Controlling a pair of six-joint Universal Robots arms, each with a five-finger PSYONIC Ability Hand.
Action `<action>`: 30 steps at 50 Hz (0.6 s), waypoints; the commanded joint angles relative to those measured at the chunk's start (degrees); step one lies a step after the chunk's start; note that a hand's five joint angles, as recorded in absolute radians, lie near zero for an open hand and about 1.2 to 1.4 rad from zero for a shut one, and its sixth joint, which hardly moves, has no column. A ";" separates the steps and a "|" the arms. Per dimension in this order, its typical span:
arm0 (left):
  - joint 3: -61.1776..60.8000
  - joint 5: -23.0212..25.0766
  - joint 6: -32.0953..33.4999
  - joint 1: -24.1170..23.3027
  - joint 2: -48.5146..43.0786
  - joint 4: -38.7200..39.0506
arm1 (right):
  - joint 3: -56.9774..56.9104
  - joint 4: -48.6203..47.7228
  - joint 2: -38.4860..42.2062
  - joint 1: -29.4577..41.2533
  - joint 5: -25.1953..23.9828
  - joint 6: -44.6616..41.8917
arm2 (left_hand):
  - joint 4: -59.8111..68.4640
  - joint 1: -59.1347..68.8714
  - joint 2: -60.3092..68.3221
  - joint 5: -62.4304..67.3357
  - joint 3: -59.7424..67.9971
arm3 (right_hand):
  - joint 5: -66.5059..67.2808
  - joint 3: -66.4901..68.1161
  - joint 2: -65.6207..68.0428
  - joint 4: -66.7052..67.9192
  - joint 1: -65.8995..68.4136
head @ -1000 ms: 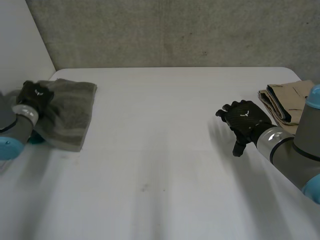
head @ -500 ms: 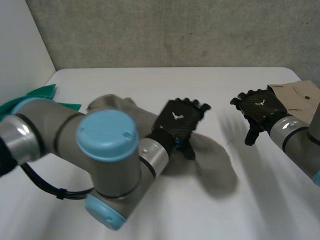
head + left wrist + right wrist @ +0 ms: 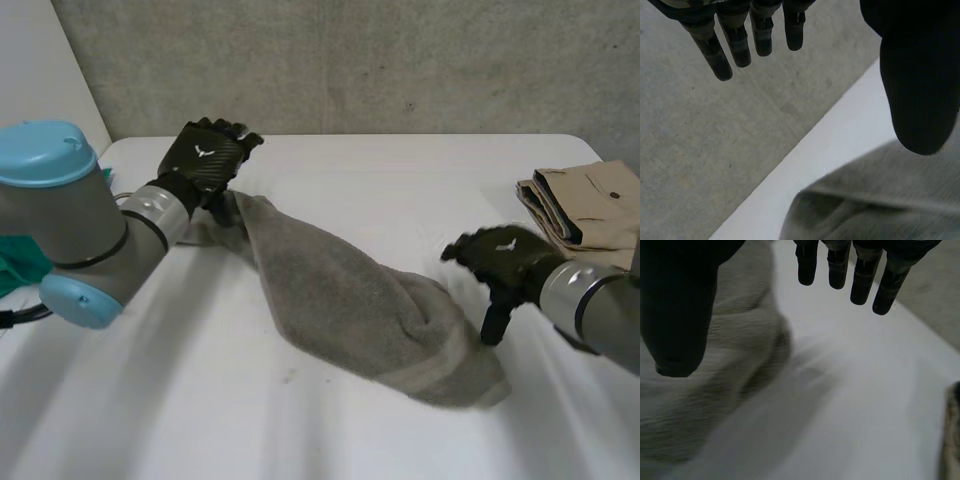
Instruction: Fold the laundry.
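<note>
Towel: the grey towel [image 3: 350,300] lies limp and rumpled in a long diagonal across the tabletop [image 3: 400,170]. Its far end is bunched beside the left hand, and its banded near end is spread beside the right hand.
Left hand: the left hand [image 3: 205,160] hovers at the bunched far end. Its fingers [image 3: 740,47] are straight, spread from the thumb, and hold nothing.
Right hand: the right hand [image 3: 500,258] is just beside the near end. Its fingers [image 3: 862,282] are straight and empty, with the thumb over the cloth.
Handling: it looks like soft, light terry. It will probably sag and drape, keep no shape, and drag slightly on the tabletop. It is not fragile.
Where to hold: the two corners of one short edge look best, each pinched through the cloth so the towel hangs flat. The far corners are buried in the bunching.
Nearby: a folded beige garment [image 3: 580,205] and a green cloth [image 3: 15,265] lie well apart at opposite sides.
</note>
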 commanded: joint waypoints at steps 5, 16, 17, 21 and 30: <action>15.12 10.04 7.81 3.25 -17.07 0.36 | 14.30 -14.99 -2.47 5.81 1.26 0.30 | 5.93 6.50 5.62 5.39 5.66 | -3.37 -2.32 -2.57 -3.44 0.78; 24.18 11.01 7.90 3.34 -27.09 0.45 | 21.69 -25.10 -1.33 10.21 6.26 -0.49 | 10.30 10.87 9.99 9.76 10.03 | -3.37 -2.32 -2.57 -3.44 0.78; 24.53 11.01 7.90 3.34 -27.62 0.45 | 21.69 -25.54 -0.89 10.21 6.70 -0.67 | 10.80 11.37 10.49 10.27 10.53 | -3.37 -2.32 -2.57 -3.44 0.78; 26.20 10.92 8.16 3.34 -29.82 0.54 | 21.78 -29.31 1.92 10.21 8.73 -1.20 | 21.88 22.45 21.57 21.34 21.61 | 17.96 19.01 18.76 17.89 22.11; 26.83 8.12 8.77 2.55 -30.62 2.63 | 20.73 -30.47 2.37 9.42 9.08 -3.66 | 67.64 68.21 67.33 67.11 67.37 | 66.63 67.68 67.43 66.56 70.78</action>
